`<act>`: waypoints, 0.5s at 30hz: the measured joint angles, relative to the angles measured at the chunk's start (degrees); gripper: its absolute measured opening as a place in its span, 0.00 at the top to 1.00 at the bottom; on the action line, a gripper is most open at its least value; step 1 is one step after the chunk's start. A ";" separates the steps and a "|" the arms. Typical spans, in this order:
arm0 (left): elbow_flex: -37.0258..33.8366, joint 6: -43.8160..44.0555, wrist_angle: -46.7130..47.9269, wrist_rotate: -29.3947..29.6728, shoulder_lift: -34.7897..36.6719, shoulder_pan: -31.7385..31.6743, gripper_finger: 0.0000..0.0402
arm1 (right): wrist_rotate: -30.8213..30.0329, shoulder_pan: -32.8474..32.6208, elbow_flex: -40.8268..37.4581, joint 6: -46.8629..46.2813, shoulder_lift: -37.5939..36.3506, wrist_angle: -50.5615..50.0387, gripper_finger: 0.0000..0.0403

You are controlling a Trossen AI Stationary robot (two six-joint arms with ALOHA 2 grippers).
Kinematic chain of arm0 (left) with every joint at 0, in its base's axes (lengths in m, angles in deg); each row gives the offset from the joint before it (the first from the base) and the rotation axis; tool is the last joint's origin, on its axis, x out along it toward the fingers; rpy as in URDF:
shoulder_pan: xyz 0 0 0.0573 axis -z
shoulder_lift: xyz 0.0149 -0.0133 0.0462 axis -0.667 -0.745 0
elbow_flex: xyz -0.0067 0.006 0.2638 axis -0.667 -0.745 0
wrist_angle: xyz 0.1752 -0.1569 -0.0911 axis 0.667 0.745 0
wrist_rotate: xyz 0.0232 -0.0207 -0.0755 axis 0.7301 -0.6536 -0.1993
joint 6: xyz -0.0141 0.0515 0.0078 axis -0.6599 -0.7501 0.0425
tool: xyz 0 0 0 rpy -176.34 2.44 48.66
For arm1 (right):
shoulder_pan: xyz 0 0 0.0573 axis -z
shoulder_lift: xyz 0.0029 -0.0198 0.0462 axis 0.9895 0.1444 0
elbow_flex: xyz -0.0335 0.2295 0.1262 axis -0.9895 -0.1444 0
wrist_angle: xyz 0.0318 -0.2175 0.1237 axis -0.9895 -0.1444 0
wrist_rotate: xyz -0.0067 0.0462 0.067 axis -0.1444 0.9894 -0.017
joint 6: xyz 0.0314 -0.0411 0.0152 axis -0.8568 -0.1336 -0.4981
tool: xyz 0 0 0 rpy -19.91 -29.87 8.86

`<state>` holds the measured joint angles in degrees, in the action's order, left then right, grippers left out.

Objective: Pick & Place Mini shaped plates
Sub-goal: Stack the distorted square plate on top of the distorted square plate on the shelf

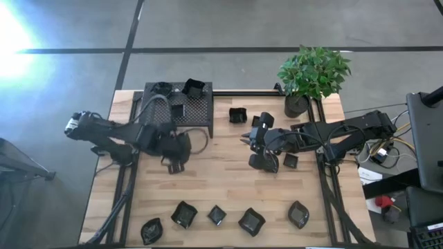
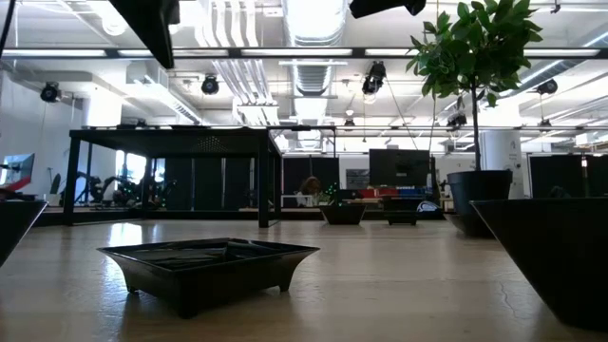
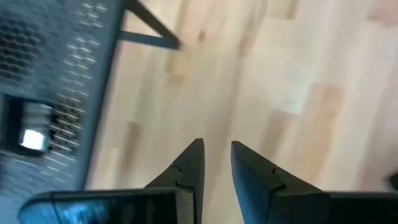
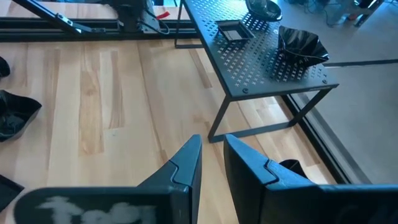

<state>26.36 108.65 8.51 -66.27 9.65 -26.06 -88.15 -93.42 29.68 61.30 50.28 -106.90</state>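
Front row: five mini shaped plates lie along the near edge of the worktop (image 1: 228, 183), namely a leaf-shaped plate (image 1: 151, 230), a square plate (image 1: 184, 214), a small square plate (image 1: 217, 214), a larger square plate (image 1: 251, 221) and a rounded plate (image 1: 298, 214), each apart from its neighbour.
Low view: one shallow rectangular plate (image 2: 209, 267) stands on short feet on the wood, closest to that camera.
Left hand: the left hand (image 1: 174, 164) hangs over bare wood just in front of the perforated stand (image 1: 178, 109); its fingers (image 3: 189, 171) stand a narrow gap apart with nothing between them.
Right hand: the right hand (image 1: 246, 140) points toward the table's middle over bare wood; its fingers (image 4: 186, 168) likewise stand a narrow gap apart, empty.
Mid-table plates: two dark plates (image 1: 264, 162) and (image 1: 291, 161) lie beneath the right arm; another plate (image 1: 238, 115) lies just right of the stand.
Stand top: a ruffled plate (image 4: 302, 45), a small rectangular plate (image 4: 229, 30) and a round plate (image 4: 263, 7) rest on the perforated deck, well apart.
Far corner: a potted plant (image 1: 310, 75) stands at the back right of the worktop.
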 joint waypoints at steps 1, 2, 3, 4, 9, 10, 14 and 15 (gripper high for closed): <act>-0.02 2.69 -0.02 0.01 -0.20 1.93 0.82 | -0.01 0.00 0.00 0.05 0.00 -0.01 0.84; -0.02 5.19 -0.02 0.01 -0.48 3.90 0.82 | -0.01 0.00 0.00 0.05 0.00 0.00 0.84; -0.04 7.38 -0.04 -0.01 -0.73 5.75 0.82 | 0.00 0.00 0.00 0.05 0.00 0.00 0.84; -0.08 9.63 -0.02 -0.03 -1.00 7.50 0.82 | -0.01 0.00 0.00 0.05 0.00 0.00 0.84; -0.08 22.57 -0.18 -0.23 -2.70 14.60 0.82 | 0.00 0.00 0.00 0.04 0.00 -0.04 0.84; -0.08 24.93 -0.29 -0.41 -3.13 15.58 0.82 | 0.00 -0.02 0.00 -0.04 0.00 -0.20 0.84; -0.08 35.64 -0.52 -0.65 -4.97 18.36 0.82 | 0.02 -0.02 0.00 -0.22 0.00 -1.82 0.84; -0.08 38.27 -0.52 -0.79 -5.65 18.77 0.82 | 0.01 -0.02 0.00 -0.46 0.00 -2.06 0.84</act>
<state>26.27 146.92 7.98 -67.06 4.00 -7.29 -88.14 -93.44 29.68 60.84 50.28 -108.96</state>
